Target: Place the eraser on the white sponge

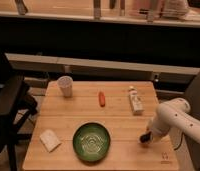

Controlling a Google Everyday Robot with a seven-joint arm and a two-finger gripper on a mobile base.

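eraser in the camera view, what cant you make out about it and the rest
- Eraser: camera view, lost in the dark tip of the shut end effector, low over the table's right front; held or not, unclear.
- Arm: cut off by the right edge.
- Tube label: too small to read.
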